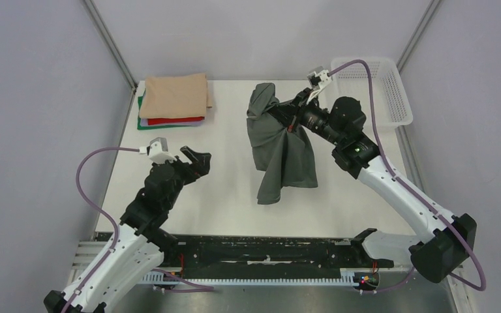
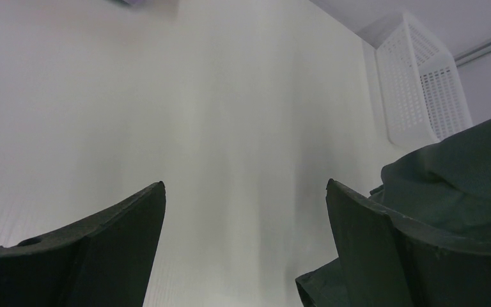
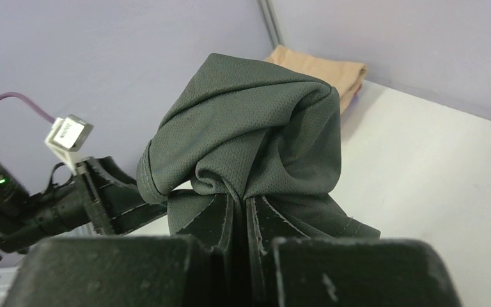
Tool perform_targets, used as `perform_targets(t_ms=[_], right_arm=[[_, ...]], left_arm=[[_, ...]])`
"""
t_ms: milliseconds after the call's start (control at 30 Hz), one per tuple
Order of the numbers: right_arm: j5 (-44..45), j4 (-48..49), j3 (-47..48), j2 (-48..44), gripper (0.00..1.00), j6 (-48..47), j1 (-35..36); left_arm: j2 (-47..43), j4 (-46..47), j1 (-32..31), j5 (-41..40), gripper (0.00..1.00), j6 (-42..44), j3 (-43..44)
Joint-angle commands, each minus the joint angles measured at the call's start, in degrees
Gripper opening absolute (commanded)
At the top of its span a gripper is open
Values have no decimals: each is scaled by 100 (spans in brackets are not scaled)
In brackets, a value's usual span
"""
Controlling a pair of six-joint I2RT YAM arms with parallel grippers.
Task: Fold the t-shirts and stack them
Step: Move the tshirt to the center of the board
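Observation:
A dark charcoal-grey t-shirt (image 1: 280,147) hangs bunched over the middle of the table, its lower part draped down onto the surface. My right gripper (image 1: 286,117) is shut on a gathered fold near the shirt's top; in the right wrist view the cloth (image 3: 256,141) bulges out from between the closed fingers (image 3: 238,201). My left gripper (image 1: 199,160) stands wide open to the left of the shirt, holding nothing. In the left wrist view its fingertips (image 2: 147,211) frame bare table, with the grey shirt (image 2: 460,185) at the right. Folded t-shirts (image 1: 175,98), tan on top of red and green, are stacked at the back left.
A white lattice basket (image 1: 381,88) sits at the back right corner, also seen as the basket (image 2: 422,83) in the left wrist view. Grey walls and metal posts close in the table on three sides. A black rail runs along the near edge.

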Motion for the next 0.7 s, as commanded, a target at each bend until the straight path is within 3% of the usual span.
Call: perform_targets(t_ms=[0, 167, 267, 333, 400, 433, 667], right_arm=[[723, 45, -104, 370, 0, 24, -113], [561, 182, -540, 1393, 0, 329, -735], [481, 194, -618, 2125, 12, 177, -937], [588, -51, -435, 2575, 35, 7, -1036], [842, -347, -189, 2818, 80, -146, -1118], [1087, -484, -114, 2814, 97, -235, -1137], [2739, -690, -1072, 1635, 98, -622, -1129]], left_arm=[[277, 273, 13, 179, 100, -6, 30], [960, 713, 16, 451, 100, 150, 73], [1550, 993, 16, 608, 100, 236, 179], [1996, 1132, 16, 791, 100, 321, 309], [2504, 1327, 16, 1012, 100, 421, 457], [2766, 1412, 16, 1102, 100, 453, 550], [4507, 1942, 16, 1743, 100, 808, 1395]])
